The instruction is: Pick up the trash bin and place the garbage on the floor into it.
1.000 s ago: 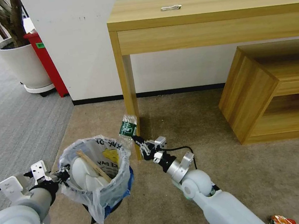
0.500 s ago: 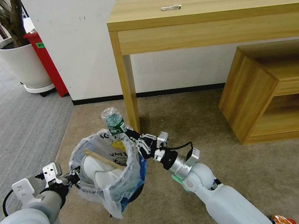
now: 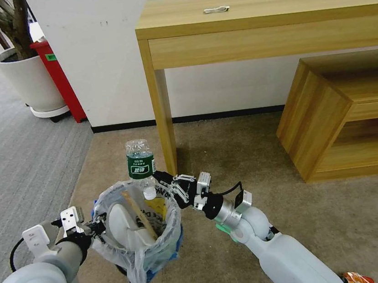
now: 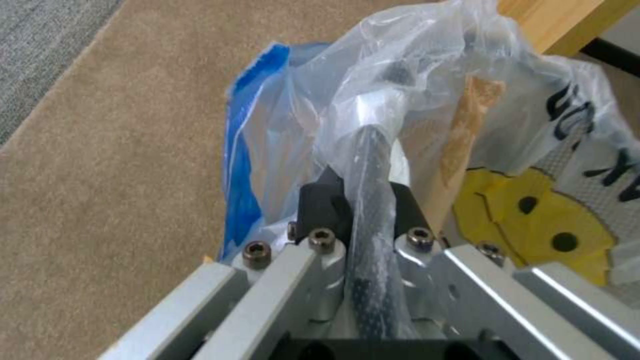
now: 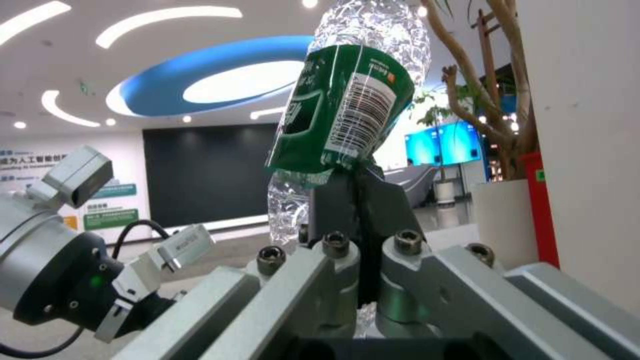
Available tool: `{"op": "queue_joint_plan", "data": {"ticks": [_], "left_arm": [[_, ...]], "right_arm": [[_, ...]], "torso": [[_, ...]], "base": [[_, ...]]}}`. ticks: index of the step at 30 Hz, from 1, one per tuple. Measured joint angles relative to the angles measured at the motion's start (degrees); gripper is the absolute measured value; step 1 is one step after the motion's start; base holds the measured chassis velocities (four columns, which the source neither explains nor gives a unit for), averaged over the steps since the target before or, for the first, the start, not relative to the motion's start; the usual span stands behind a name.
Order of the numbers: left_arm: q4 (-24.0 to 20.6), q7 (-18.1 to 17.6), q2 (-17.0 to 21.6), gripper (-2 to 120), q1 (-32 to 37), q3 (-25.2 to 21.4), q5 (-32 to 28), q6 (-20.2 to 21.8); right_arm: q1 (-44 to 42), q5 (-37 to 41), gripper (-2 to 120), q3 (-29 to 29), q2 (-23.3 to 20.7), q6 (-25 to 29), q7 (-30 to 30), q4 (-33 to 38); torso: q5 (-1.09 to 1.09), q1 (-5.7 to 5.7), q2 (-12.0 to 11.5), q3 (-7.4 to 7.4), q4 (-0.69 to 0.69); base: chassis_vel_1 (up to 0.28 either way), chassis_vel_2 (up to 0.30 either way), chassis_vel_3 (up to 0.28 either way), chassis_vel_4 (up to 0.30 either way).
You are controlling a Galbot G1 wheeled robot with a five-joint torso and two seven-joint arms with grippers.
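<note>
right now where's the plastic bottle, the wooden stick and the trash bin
plastic bottle (image 3: 141, 164), head view, on its green label
wooden stick (image 3: 139, 215), head view, midway along the part standing up inside the bag
trash bin (image 3: 138, 253), head view, on the plastic liner hanging over its near wall

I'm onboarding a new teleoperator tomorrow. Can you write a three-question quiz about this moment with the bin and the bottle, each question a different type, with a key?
1. True or false: the plastic bottle lies on the floor.
2. The left gripper is shut on which part of the trash bin? A) its base B) its bag-lined rim C) nothing
3. Fill in: the right gripper holds the bottle cap-down over the bin's ____.

Key:
1. False; it is held in the air.
2. B
3. opening; a white slipper and a wooden stick are already inside.
</note>
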Motion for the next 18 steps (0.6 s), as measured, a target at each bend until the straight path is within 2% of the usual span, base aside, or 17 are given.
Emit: {"op": "queue_joint_plan", "data": {"ticks": [8,15,18], "left_arm": [[0.1,0.0,0.0,2,0.0,-0.5,-0.4,-0.1],[-1.7,-0.1,0.0,2,0.3,-0.6,-2.6,-0.1],[-2.5,-0.2,-0.1,2,0.3,-0.6,-3.4,-0.1]], "right_arm": [[-0.5,-0.4,0,-0.3,0.1,0.0,-0.6,0.0],[-0.9,-2.6,0,-0.6,0.4,1.0,-1.5,-2.0],[-0.9,-3.4,5,-0.7,0.5,1.6,-2.0,-3.1]], "torso": [[0.00,0.00,0.0,0.00,0.00],[0.00,0.00,0.0,0.00,0.00],[0.01,0.00,0.0,0.00,0.00]], "base": [[0.000,0.000,0.000,0.000],[0.000,0.000,0.000,0.000],[0.000,0.000,0.000,0.000]]}}
